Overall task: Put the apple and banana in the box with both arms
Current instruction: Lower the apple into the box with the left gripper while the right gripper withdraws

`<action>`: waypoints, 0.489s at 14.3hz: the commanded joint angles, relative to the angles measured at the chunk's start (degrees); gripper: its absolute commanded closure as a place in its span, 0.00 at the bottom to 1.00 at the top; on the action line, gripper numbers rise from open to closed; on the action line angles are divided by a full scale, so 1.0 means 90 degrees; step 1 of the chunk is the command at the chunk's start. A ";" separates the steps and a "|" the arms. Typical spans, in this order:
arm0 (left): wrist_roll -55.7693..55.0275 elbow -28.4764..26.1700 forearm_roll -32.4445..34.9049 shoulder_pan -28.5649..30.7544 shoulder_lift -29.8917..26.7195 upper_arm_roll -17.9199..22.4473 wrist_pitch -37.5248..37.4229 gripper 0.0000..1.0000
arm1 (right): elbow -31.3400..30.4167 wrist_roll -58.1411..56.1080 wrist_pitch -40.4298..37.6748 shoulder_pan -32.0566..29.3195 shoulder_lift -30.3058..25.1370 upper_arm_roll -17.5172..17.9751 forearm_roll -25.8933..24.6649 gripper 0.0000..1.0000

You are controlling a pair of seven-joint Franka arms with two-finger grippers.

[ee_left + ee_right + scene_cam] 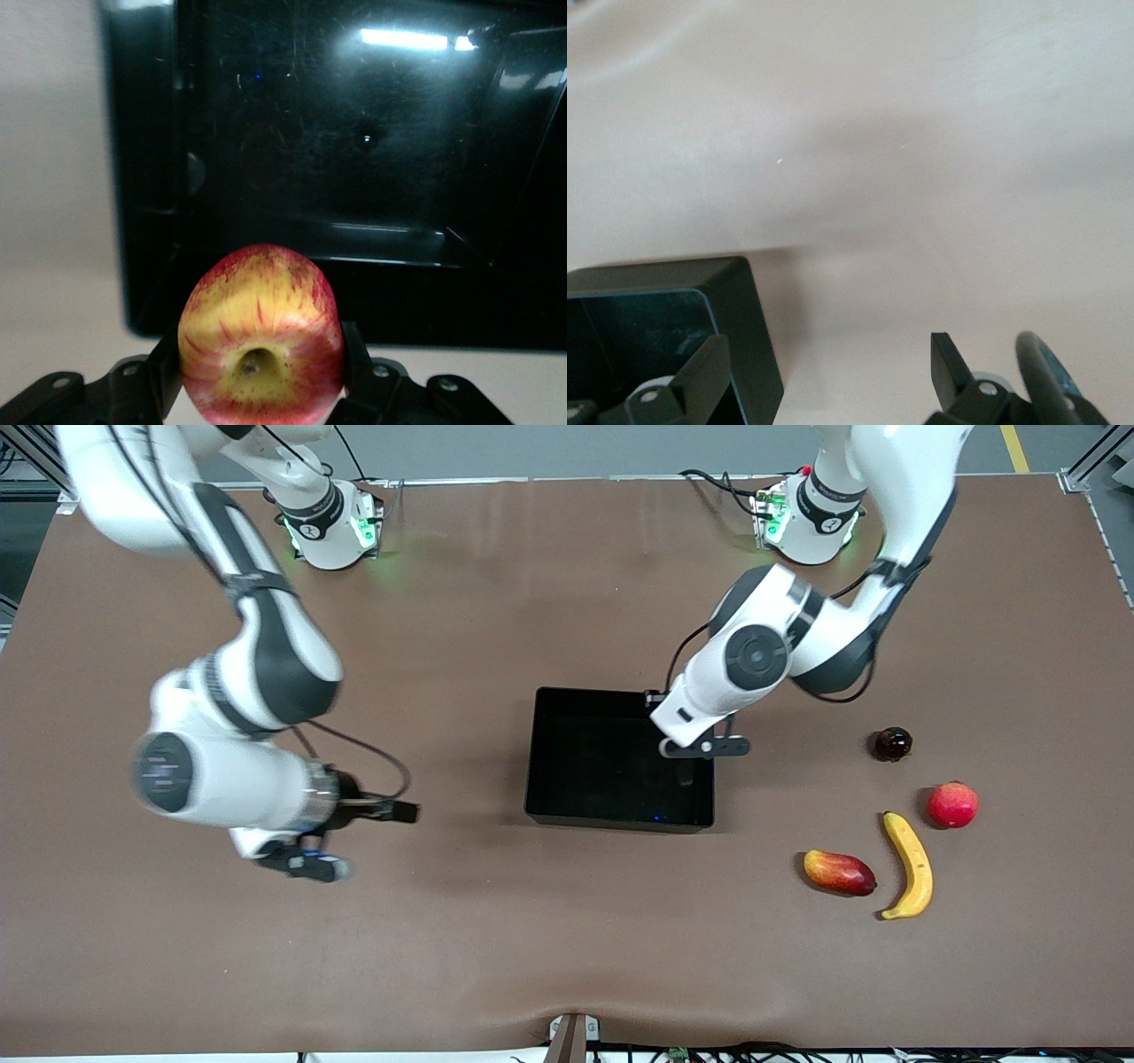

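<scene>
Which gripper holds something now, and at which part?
The left gripper holds the apple by its two sides, over the box. The right gripper holds nothing.

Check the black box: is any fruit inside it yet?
No fruit lies in the box; its visible floor is bare. The left gripper holds the apple over its edge, hiding one corner from the front camera. The banana remains on the table.
</scene>
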 commanded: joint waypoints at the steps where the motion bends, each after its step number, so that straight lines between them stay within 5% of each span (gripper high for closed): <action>1: -0.0224 0.0105 0.0335 -0.0086 0.0402 0.0005 0.0310 1.00 | -0.0132 0.0036 -0.0672 -0.0496 -0.0529 0.0097 -0.0058 0.00; 7: -0.0945 0.0095 0.0795 -0.0214 0.1115 0.0015 0.0742 1.00 | -0.0580 -0.1048 -0.0958 -0.1668 -0.1456 0.0067 -0.0291 0.00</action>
